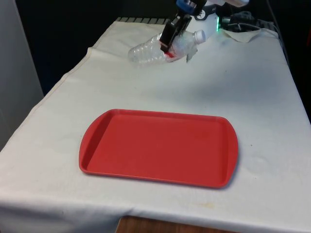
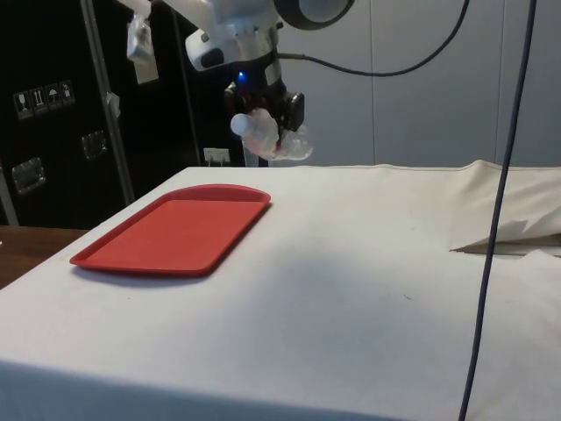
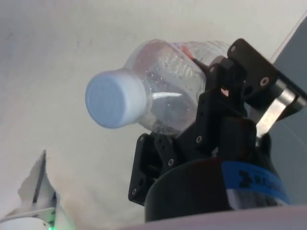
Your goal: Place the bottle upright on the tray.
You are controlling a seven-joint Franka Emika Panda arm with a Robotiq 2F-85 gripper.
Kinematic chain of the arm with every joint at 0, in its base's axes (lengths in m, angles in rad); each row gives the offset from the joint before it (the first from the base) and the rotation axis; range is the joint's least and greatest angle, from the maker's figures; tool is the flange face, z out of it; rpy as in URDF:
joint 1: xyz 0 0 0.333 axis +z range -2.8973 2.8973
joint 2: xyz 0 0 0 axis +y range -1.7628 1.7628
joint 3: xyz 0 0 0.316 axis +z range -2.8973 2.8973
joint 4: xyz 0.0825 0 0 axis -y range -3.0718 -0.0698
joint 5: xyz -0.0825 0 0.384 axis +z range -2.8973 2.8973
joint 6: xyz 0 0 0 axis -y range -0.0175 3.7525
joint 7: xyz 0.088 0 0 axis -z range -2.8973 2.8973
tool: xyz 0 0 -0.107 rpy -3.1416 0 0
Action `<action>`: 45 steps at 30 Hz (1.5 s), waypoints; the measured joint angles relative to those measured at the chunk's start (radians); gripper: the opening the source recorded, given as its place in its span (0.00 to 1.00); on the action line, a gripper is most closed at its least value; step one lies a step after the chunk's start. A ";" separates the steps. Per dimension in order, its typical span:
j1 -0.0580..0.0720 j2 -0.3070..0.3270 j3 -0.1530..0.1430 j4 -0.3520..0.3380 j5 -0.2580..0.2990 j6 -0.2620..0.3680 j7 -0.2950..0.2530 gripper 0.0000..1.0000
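White cloth-covered table [image 1: 252,97], dark curtains behind. Black two-finger gripper [image 1: 171,40] is clamped on the clear, crumpled plastic bottle with white cap [image 1: 160,49], held aloft and lying nearly horizontal, at about 12 o'clock from the flat red plastic tray [image 1: 158,145] in the front view. Pickup looks done. Remaining, by my judgement: carry over the tray, rotate the bottle base-down, lower, release. Tray bare.

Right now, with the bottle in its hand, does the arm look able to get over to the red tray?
Probably yes. The hand holds the bottle lifted off the cloth, lying sideways, and the tray is bare with nothing standing between them. The bottle would need turning upright.
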 measured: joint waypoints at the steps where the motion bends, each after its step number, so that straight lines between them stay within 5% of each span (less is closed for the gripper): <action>1: 0.000 0.000 0.000 0.000 0.000 0.000 0.000 0.00; 24: -0.004 0.092 -0.032 0.106 0.179 0.104 -0.080 0.00; 45: -0.008 0.095 -0.081 0.154 0.375 0.129 -0.241 0.00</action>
